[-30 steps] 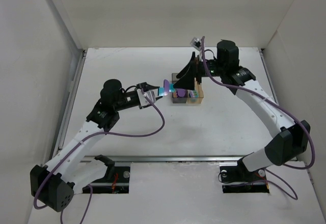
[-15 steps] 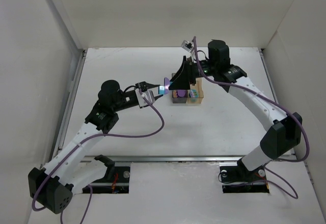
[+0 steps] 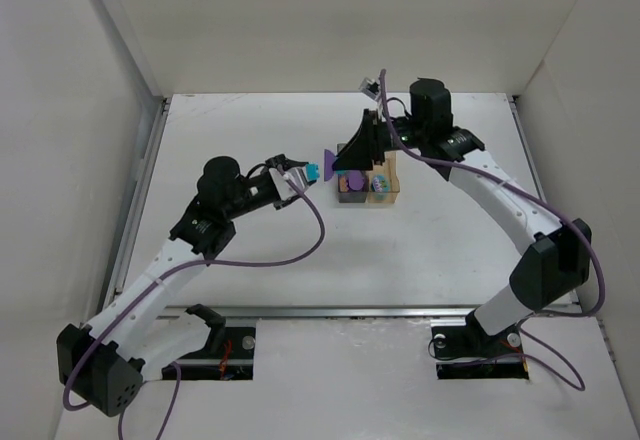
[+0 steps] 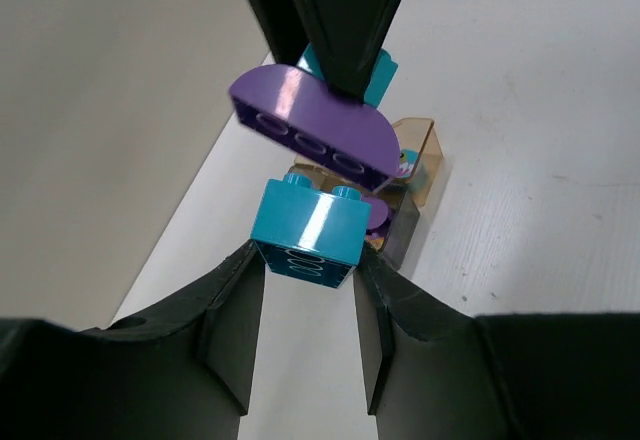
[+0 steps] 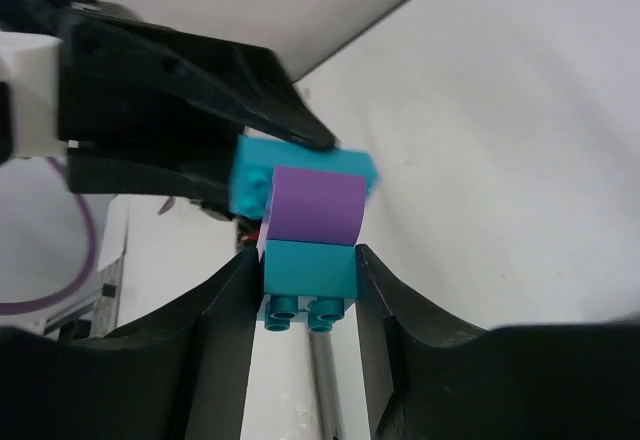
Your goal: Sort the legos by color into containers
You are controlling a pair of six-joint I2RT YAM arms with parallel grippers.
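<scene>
Teal brick [image 4: 308,232] is in the air just left of the bins [image 3: 393,195], with the left gripper [image 4: 305,256] clamped on its two sides. Purple piece [image 4: 315,130], curved, is right beside it, nearer the bins. It sits on a second teal brick [image 5: 310,272], which the right gripper [image 5: 308,256] has pinched tight. Cannot tell if the purple piece and the left-hand teal brick are touching or just apart; the wrist views disagree. The bins sit on the table [image 3: 420,250] under and behind the right gripper. There is something purple in the grey bin and a pale teal bit in the amber bin [image 4: 428,150].

Risks, as I judge them:
- Both grips are on small smooth faces, so a sideways tug could pop a brick loose. It could land on the table left of the bins or drop into the wrong bin.
- The purple piece is only stuck on, not gripped, so it could shake off over the grey/amber divide.
- The right fingers hang high over the bins, and only a deep dip could nudge or tip them.

Room: there is open table left of and in front of the bins. The back wall [image 3: 330,20] is not far behind them. The left arm's cable [image 3: 300,250] loops front-left of the bins and is well apart from them.
</scene>
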